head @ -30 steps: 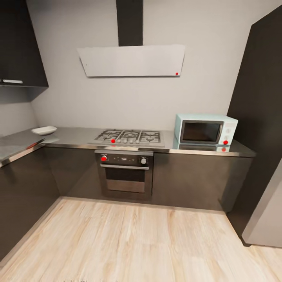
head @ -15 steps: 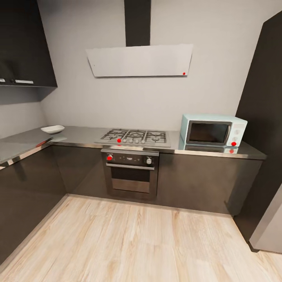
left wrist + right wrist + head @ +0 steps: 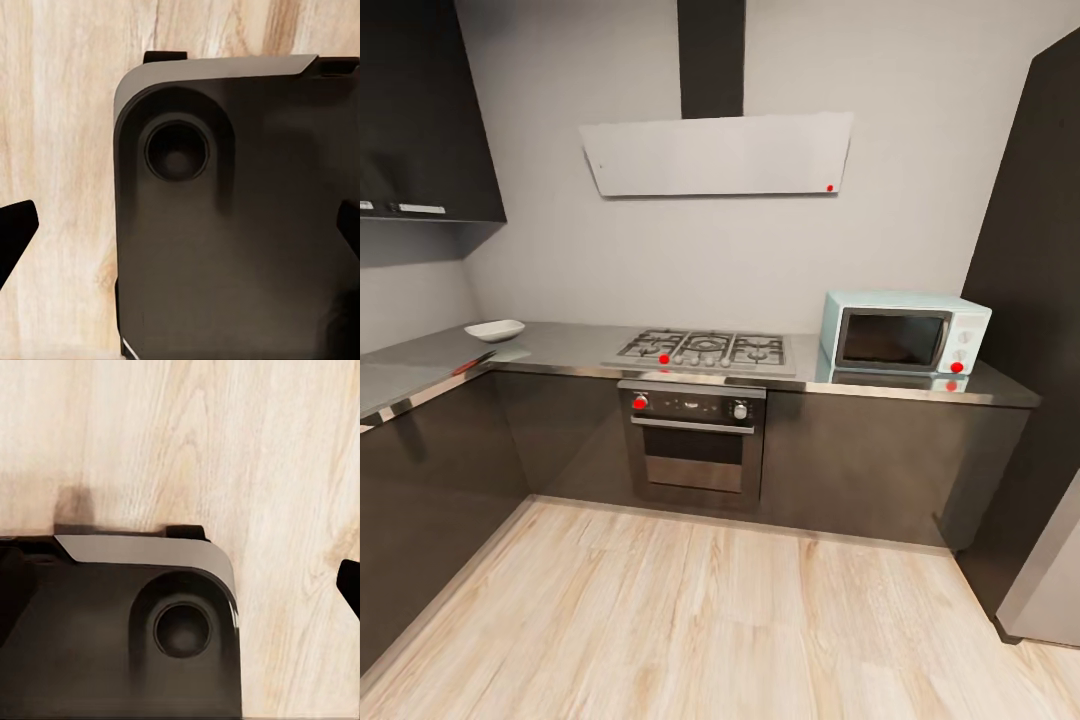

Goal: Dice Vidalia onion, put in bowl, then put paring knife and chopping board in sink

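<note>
Both gripper states: left gripper (image 3: 180, 232) spread wide over the robot's dark base (image 3: 240, 225); right cannot be told. Far ahead, the bowl (image 3: 495, 329) sits on the counter (image 3: 560, 345), beside the hob (image 3: 703, 350).

Big dark base (image 3: 247, 247) with a rounded corner, seen above the pale wood floor (image 3: 67, 112). Lighter grey strip along one edge of the base. Round hollow (image 3: 177, 151) sunk into the base near that corner, like a shallow cup. Small black tab (image 3: 165, 57) poking out past the grey strip. Black pointed fingertips (image 3: 15, 234) at the sides of the base. Same base (image 3: 112, 637) and hollow (image 3: 182, 630) by the right arm.
</note>
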Controlling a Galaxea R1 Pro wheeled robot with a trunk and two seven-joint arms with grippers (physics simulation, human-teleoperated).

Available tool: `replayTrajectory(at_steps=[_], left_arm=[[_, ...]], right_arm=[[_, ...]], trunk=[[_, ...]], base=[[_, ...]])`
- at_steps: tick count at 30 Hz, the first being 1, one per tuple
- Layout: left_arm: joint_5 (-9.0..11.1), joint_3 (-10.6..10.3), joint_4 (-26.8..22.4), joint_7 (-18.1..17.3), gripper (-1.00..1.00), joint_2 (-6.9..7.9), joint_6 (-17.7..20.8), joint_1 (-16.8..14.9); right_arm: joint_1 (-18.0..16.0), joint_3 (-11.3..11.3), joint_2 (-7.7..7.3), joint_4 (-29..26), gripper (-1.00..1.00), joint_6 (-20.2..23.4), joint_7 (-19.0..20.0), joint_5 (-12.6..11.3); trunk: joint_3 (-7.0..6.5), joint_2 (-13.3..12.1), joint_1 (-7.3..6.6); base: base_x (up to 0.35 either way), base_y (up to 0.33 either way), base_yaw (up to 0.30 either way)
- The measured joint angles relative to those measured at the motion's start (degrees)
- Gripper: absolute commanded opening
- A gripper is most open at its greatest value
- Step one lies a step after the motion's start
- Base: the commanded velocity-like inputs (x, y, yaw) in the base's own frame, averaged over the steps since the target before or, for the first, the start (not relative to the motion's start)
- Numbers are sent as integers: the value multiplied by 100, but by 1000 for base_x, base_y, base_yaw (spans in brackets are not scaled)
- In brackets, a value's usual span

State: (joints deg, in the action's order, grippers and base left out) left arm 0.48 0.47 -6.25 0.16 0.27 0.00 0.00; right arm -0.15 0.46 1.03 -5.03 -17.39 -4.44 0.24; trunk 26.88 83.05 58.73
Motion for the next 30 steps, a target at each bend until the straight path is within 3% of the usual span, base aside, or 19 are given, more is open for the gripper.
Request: replayTrajectory(at_steps=[5,8,22,30], left_arm=[[-3,1,2,-4,100,-1,-4,0],[15,-4,83,-11,100,-3,4,0],[16,-1,126,-16,100,-17,4,0],[16,2,121,-16,100,-13,2,0]], right_arm=[[0,0,2,94,100,2,1,0],[0,11,79,131,100,11,20,22],[-1,9,55,130,100,12,19,16],[-1,1,58,125,100,3,19,16]], trunk=[[0,0,0],[0,0,0],[0,0,0],[0,1,-3]], base=[[0,0,0],[0,0,0],[3,0,0],[193,0,0]])
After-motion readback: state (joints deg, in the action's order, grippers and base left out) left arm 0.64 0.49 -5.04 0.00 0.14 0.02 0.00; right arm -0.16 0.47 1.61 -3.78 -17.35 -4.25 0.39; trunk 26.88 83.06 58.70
